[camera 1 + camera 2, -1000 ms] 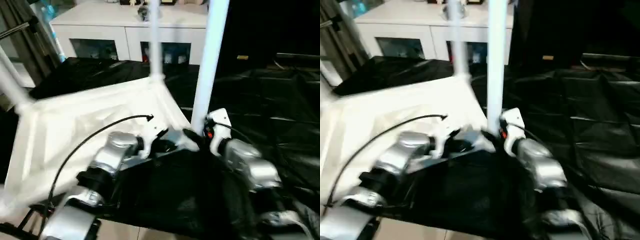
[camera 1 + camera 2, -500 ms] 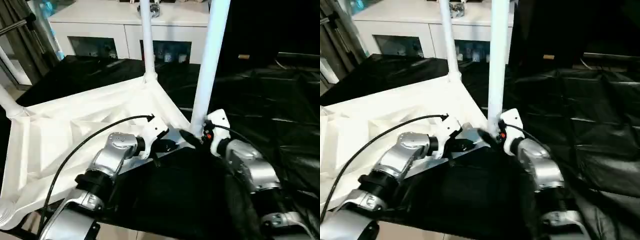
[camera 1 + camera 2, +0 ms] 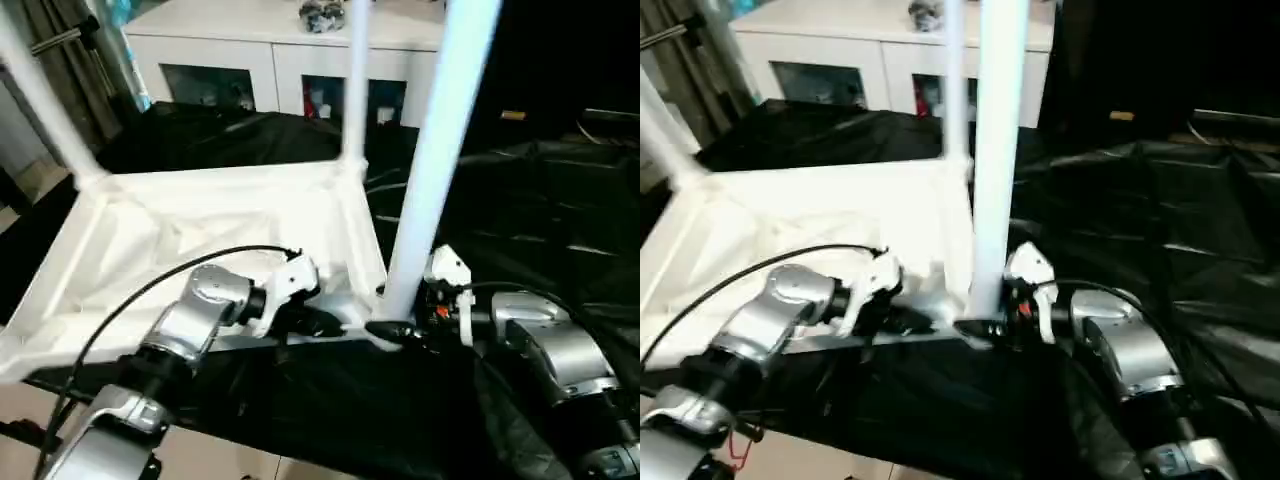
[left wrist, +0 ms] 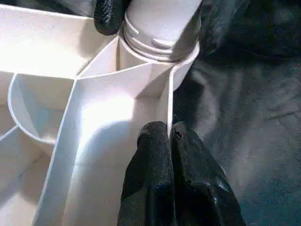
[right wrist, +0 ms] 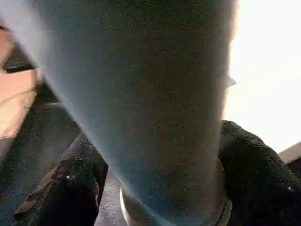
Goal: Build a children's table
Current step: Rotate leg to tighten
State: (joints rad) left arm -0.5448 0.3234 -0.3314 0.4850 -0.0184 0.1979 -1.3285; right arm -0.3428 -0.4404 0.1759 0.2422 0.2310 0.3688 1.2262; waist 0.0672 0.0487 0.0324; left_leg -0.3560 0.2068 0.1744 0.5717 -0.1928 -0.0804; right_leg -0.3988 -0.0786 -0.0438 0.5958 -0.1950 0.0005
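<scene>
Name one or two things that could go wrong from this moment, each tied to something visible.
The left end effector pinches only the thin rim of the upturned tabletop, so the tabletop could slip or tip. The right end effector straddles the base of the near leg, whose threads still show above the corner socket; the leg may sit loose or crooked.

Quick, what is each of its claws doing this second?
Left gripper: shut, pinching the tabletop rim wall.
Right gripper: fingers around the near leg base.
</scene>
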